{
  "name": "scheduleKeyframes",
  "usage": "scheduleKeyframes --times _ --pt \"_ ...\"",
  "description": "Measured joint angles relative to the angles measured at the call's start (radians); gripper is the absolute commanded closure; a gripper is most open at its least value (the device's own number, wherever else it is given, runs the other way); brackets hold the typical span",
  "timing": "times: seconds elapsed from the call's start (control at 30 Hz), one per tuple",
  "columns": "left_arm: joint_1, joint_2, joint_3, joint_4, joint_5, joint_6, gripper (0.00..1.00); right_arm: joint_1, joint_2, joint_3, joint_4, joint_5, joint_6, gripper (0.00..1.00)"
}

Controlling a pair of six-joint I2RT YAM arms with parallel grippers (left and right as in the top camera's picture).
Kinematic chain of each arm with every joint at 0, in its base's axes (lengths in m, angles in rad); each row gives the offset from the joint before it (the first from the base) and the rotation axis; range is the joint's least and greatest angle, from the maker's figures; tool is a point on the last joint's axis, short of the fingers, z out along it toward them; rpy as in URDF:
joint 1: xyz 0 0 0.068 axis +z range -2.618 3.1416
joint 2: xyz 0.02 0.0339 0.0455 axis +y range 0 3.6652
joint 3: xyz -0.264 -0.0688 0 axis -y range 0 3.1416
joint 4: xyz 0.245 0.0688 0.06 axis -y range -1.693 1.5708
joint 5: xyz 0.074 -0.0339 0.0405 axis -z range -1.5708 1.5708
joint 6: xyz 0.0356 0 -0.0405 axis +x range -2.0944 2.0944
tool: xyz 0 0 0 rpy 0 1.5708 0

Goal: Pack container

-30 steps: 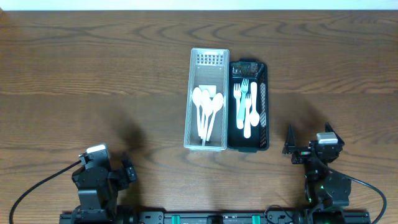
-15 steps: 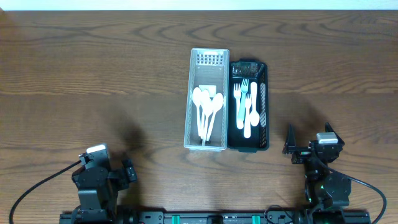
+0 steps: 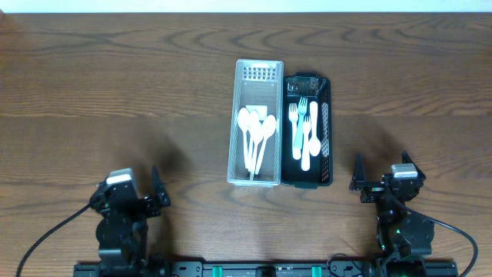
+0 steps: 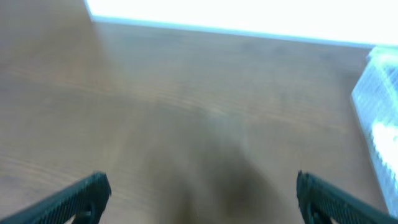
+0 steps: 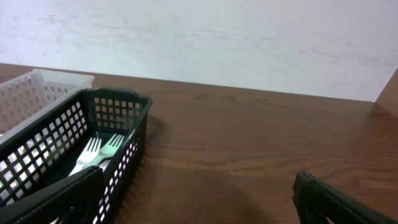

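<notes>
Spoon basket (image 3: pixel 257 123) left of fork basket (image 3: pixel 309 129)

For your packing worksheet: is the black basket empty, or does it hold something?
Not empty. The black basket holds plastic forks and a spoon lying flat on its floor, seen overhead.

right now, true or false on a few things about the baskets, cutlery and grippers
1. Most spoons lie in the white basket. True.
2. The forks lie with those spoons. False: they lie in the black basket.
3. The two baskets stand side by side. True.
4. The left gripper holds a spoon. False: it is open and empty.
5. The right gripper is open. True.
</notes>
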Motion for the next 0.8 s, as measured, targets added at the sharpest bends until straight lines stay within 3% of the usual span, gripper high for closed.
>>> scheduleKeyframes --times 0.13,0.27,0.8 --pt "0.000 -0.015 -0.123 0.207 0.074 0.087 0.02 0.000 0.000 0.000 0.001 0.000 0.000 0.01" --pt "0.000 -0.023 -0.185 0.288 0.153 0.144 0.02 0.000 -0.001 -0.001 0.002 0.000 0.000 0.01" --pt "0.000 -0.027 -0.190 0.301 0.219 0.167 0.02 0.000 0.000 -0.001 0.002 0.000 0.000 0.01"
